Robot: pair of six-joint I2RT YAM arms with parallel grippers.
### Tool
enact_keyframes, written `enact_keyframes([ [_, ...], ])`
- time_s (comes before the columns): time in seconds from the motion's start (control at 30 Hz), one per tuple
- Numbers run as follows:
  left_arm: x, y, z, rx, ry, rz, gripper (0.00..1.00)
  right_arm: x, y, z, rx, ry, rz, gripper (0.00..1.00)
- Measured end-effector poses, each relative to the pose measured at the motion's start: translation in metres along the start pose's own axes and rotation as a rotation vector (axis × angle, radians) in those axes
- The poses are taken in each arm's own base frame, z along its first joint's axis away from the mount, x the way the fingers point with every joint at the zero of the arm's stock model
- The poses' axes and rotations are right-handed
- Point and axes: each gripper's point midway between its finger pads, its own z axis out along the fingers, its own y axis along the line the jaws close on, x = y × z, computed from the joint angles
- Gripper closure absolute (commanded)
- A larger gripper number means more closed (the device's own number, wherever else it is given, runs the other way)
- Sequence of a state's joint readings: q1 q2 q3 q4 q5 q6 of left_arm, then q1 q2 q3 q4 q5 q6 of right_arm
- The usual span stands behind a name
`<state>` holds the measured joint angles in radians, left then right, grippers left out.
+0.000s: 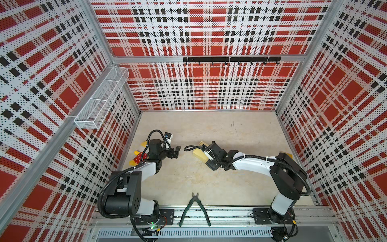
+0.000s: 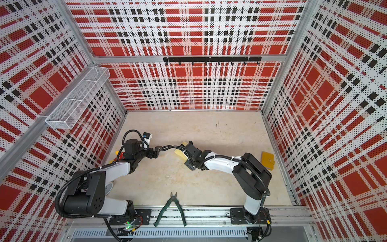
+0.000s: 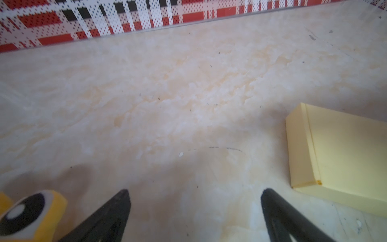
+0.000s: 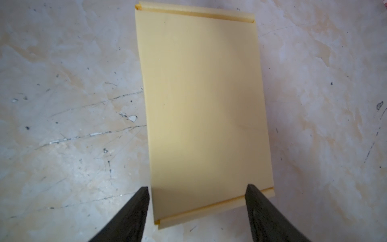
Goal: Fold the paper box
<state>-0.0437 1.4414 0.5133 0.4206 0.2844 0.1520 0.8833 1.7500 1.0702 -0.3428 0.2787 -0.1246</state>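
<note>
The paper box (image 4: 203, 104) is a pale yellow, flat, closed rectangular box lying on the beige table (image 1: 240, 134). In both top views it lies near the middle (image 1: 199, 155) (image 2: 179, 155), partly under my right wrist. My right gripper (image 4: 198, 189) hovers open over one short end of the box, one finger beside a long edge and the other above the lid. My left gripper (image 3: 195, 192) is wide open with only bare table between its fingers. It sits a short way left of the box (image 3: 345, 157) in a top view (image 1: 176, 152).
A yellow plush toy with a red dotted body (image 1: 139, 156) (image 3: 27, 215) lies by the left wall behind my left wrist. Green-handled pliers (image 1: 194, 209) lie at the front edge. An orange-yellow flat piece (image 2: 268, 160) lies near the right wall. A mesh basket (image 1: 102, 98) hangs on the left wall.
</note>
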Motion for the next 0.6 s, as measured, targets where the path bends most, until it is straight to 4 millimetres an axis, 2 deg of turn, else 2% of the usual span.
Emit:
enact_keyframes([
  [0.17, -0.011, 0.005, 0.003, -0.044, -0.045, 0.009, 0.00, 0.020, -0.023, -0.002, 0.057, 0.055, -0.030, 0.25],
  [0.37, -0.022, 0.013, 0.004, -0.092, -0.114, 0.032, 0.00, 0.033, -0.058, -0.019, 0.114, 0.049, 0.007, 0.24],
  [0.47, -0.020, 0.021, 0.002, -0.127, -0.145, 0.019, 0.00, 0.033, -0.070, -0.020, 0.130, 0.026, 0.041, 0.24],
  [0.6, -0.002, 0.024, -0.001, -0.163, -0.150, 0.012, 0.00, 0.033, -0.074, -0.015, 0.126, 0.015, 0.059, 0.24],
])
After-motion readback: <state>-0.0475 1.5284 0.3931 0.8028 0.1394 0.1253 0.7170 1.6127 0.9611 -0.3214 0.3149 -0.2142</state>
